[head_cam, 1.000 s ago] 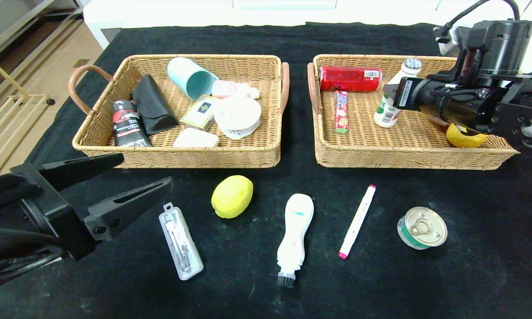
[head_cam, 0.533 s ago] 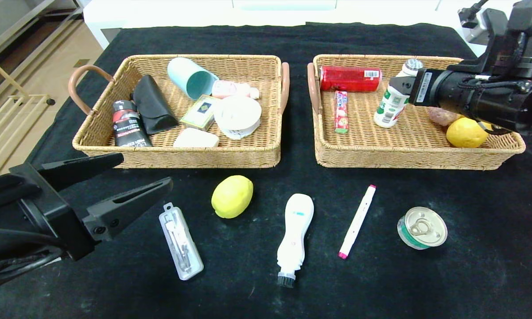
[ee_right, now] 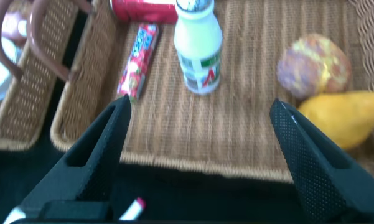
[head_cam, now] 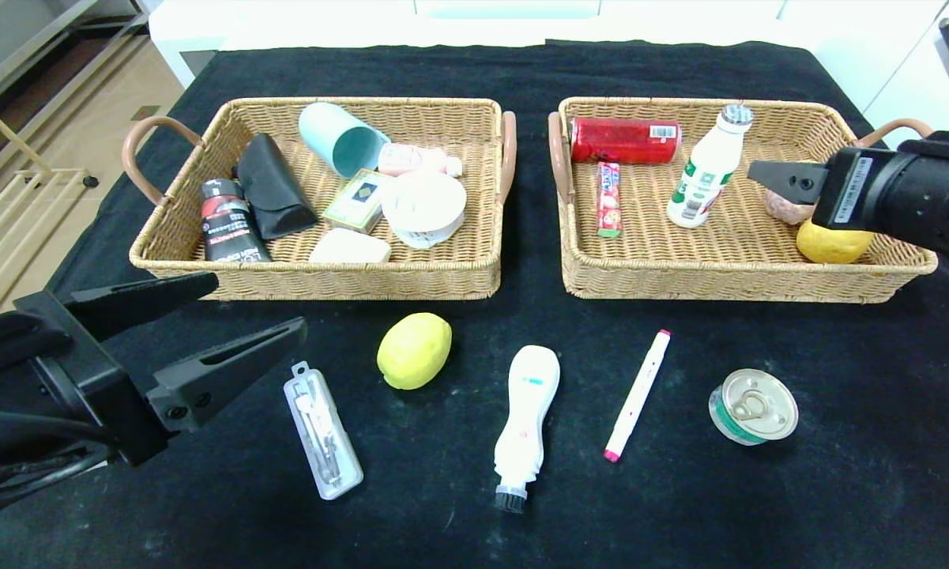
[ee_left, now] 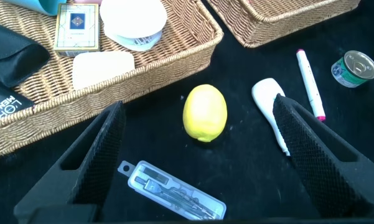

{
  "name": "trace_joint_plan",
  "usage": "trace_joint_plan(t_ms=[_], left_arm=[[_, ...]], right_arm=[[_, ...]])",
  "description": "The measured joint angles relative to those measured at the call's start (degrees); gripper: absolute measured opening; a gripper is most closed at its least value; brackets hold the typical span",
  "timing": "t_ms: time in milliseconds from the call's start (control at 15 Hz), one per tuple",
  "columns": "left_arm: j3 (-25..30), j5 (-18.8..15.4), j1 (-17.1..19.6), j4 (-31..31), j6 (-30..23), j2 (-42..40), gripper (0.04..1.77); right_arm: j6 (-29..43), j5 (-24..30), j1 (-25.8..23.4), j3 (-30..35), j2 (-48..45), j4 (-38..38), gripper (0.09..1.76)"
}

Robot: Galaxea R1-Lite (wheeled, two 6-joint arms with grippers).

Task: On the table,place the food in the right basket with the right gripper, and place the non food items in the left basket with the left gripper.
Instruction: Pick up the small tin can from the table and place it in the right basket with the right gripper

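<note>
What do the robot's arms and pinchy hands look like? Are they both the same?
Yes, they match. Both arms are black. The left gripper has two long, pointed jaws with slots cut in them, screws near the base, and rough dotted pads inside. Black cables loop beneath that arm. The right gripper has the same tapered black jaws, on a round black wrist with a white barcode sticker.

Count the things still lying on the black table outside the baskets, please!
5: clear case, lemon, white brush, pink-ended marker and tin, left to right. None looks hidden.
</note>
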Motion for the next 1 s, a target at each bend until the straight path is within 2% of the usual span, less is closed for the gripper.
trace_joint_plan(t_ms=[200, 333, 467, 600, 800, 1000], left_arm=[[0.0, 0.0, 0.0, 0.1, 0.0, 0.0, 1.72], [0.0, 0.0, -0.1, 0.1, 0.0, 0.1, 1.72], [0.1, 0.0, -0.1, 0.1, 0.0, 0.1, 1.72], [0.1, 0.0, 0.0, 0.1, 0.0, 0.1, 1.72], [0.1, 0.0, 0.0, 0.1, 0.0, 0.1, 1.72], [0.1, 0.0, -0.1, 0.1, 0.0, 0.1, 1.72]], right_arm=[[0.0, -0.7, 1.8, 4.7, -5.8, 6.3, 1.66], [0.0, -1.7, 2.6, 6.2, -8.2, 7.8, 1.67], [0.0, -1.5, 2.8, 7.3, -9.9, 12.3, 1.68], [0.2, -1.7, 2.9, 7.4, -11.1, 18.1, 1.68], [2.6, -1.6, 3.0, 5.3, -12.3, 31.2, 1.69], [8.6, -1.6, 3.5, 3.5, -12.2, 33.1, 1.70]])
